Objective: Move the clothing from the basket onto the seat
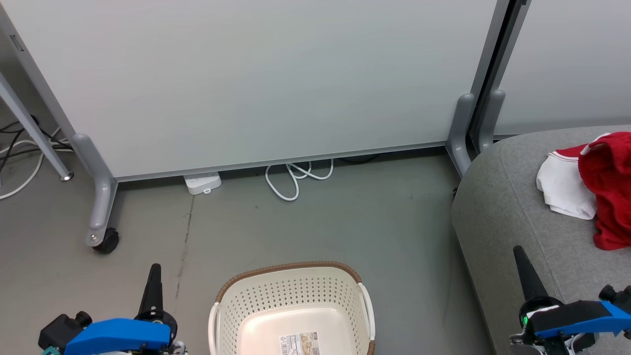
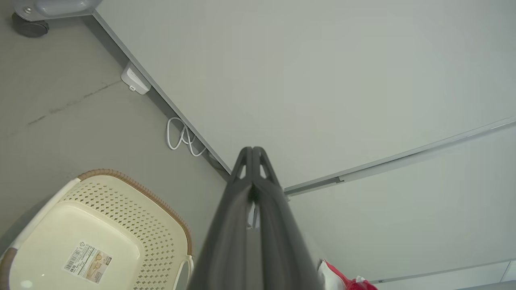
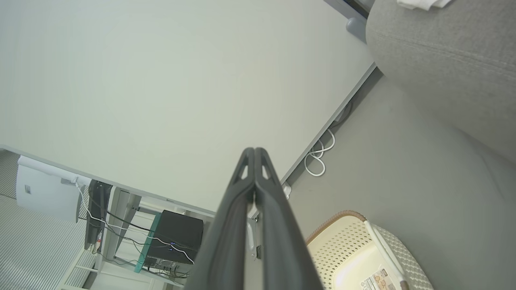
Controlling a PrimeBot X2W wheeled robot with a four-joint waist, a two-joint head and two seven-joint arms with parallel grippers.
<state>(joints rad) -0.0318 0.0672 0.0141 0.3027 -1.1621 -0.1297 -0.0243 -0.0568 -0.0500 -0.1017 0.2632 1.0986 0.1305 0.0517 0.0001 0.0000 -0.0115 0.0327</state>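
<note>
The cream basket [image 1: 293, 305] with its brown rim sits on the floor at the bottom centre; only a label lies on its bottom, as the left wrist view [image 2: 96, 229] and right wrist view [image 3: 358, 257] confirm. The red and white clothing [image 1: 589, 190] lies bunched on the grey seat [image 1: 512, 217] at the right; a red corner of the clothing [image 2: 346, 282] also peeks into the left wrist view. My left gripper [image 1: 155, 268] is shut and holds nothing, left of the basket. My right gripper [image 1: 518, 251] is shut and empty over the seat's front edge.
A pale partition panel [image 1: 256, 79] on grey wheeled feet [image 1: 101, 231] stands behind the basket. A white power strip [image 1: 202, 183] and looped cable [image 1: 296, 177] lie at its base. More cables [image 1: 19, 148] trail at far left. Grey floor spreads between basket and seat.
</note>
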